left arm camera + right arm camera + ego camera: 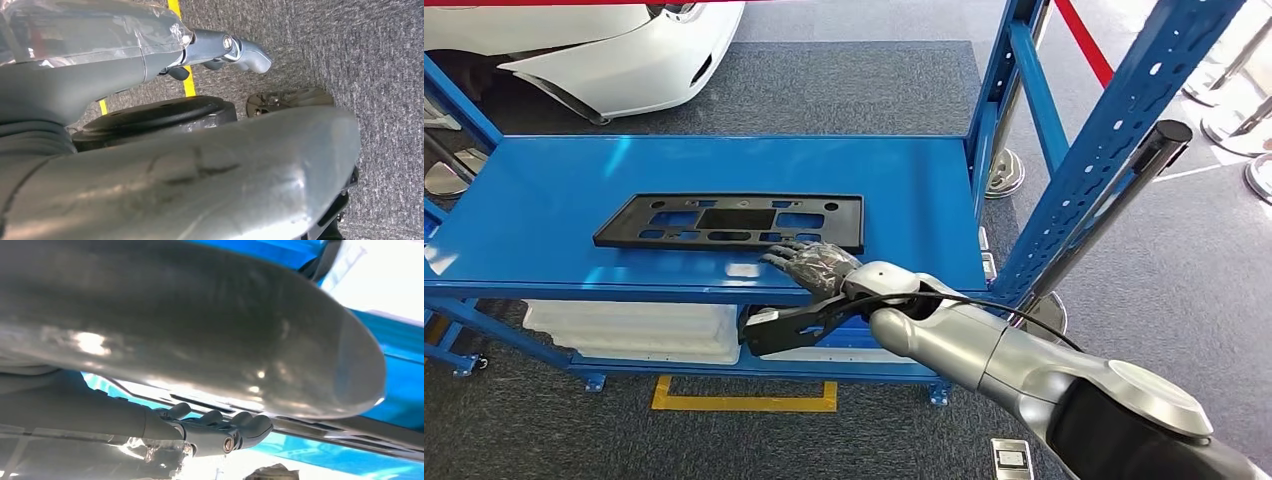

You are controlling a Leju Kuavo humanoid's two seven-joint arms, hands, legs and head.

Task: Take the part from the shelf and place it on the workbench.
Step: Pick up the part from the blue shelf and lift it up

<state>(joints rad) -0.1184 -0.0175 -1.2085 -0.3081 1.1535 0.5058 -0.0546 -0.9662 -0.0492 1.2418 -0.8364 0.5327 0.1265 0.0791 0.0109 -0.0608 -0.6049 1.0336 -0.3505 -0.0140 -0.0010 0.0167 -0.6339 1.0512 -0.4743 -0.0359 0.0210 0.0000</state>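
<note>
reach step. right hand [816,266] lies on the shelf [544,200] at the part's [734,221] near right edge, fingers spread, gripping nothing. part flat mid-shelf. left hand [220,50] hangs low, fingers extended, empty. next i need fingers under that edge.

- One black flat part [729,221], pierced with cut-outs, lies on the blue shelf [544,200] left of centre in the head view.
- One blue shelf unit.
- One silver arm's hand [816,266] at centre.
- One white car [614,45], upper left.
- One white tray [634,330] on the lower shelf, lower left.
- One yellow floor marking [744,400], bottom centre.
- Two red barrier belts [1082,40], at the top.
</note>
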